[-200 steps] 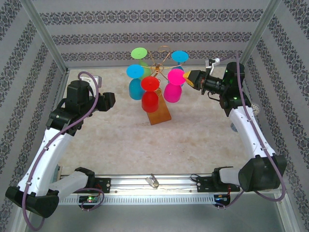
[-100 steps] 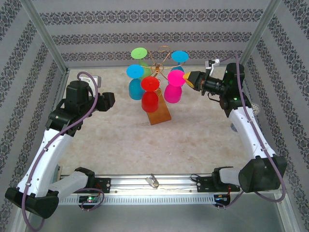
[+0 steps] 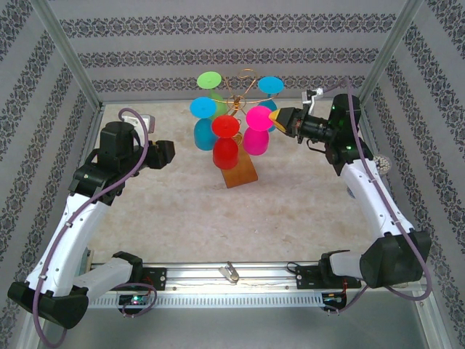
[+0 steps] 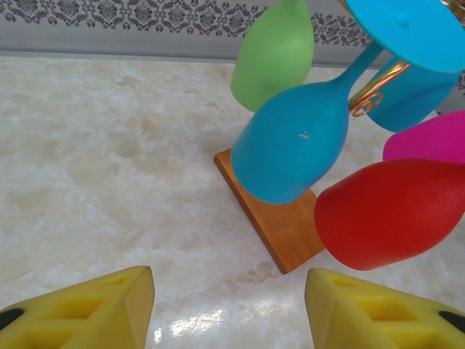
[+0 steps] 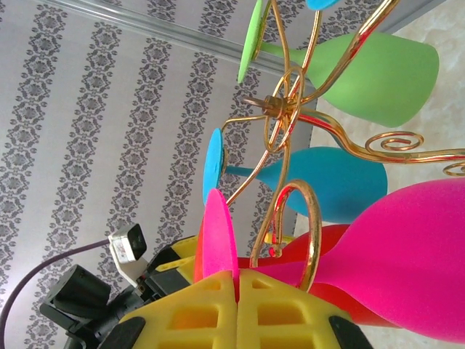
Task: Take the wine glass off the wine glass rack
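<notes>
Right arm is stretched toward the scrolled gold-wire rack [image 4: 283,233]. Right gripper [image 5: 236,280] is clamped on the foot of the matte magenta wine glass [image 5: 414,254]. Left gripper [image 4: 229,305] is held half-wide, empty.

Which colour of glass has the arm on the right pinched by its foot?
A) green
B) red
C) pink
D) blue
C: the right gripper is shut on the foot of the pink wine glass, which sits in a gold loop of the wine glass rack.
</notes>
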`<state>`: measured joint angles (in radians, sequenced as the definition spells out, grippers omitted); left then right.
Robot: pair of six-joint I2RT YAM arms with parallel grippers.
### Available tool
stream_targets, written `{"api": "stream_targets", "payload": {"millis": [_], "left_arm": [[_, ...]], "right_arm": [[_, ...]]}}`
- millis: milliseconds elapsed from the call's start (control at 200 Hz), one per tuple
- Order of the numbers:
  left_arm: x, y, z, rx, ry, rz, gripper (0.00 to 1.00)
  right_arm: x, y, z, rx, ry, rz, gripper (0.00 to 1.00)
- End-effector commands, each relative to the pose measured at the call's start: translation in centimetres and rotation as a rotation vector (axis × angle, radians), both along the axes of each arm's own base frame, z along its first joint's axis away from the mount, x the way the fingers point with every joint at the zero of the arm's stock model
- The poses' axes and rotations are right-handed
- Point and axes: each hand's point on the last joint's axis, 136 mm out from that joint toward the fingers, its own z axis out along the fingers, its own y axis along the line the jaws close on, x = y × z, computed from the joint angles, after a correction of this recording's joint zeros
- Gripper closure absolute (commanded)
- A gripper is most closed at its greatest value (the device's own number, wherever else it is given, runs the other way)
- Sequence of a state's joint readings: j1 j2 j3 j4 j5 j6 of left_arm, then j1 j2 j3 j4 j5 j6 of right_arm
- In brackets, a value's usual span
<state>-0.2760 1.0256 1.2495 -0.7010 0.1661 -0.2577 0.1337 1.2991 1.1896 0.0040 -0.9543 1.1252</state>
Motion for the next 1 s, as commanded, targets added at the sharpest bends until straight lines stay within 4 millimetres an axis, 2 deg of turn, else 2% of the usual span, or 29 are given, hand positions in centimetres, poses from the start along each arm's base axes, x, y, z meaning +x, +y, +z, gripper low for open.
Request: {"api": "stream_targets", "payload": {"millis": [0,430,994], "left_arm": [[-1.3,-1.4,-0.3,0.007,-0.005,-0.092,0.43],[-3.6,-3.1,-0.5,-0.012,-0.006,-0.197,0.43],[-3.9,-3.3,-0.7,0.002,-0.022,-0.198,0.44]], "right_arm": [[-0.2,0.9,1.5,-0.001,-0.051,0.039,1.00],[1.4,0.9,2.1,-0.002,-0.065,0.001,1.00],[3.7,-0.2,2.3,0.024,-0.024,-0.095,1.00]]}}
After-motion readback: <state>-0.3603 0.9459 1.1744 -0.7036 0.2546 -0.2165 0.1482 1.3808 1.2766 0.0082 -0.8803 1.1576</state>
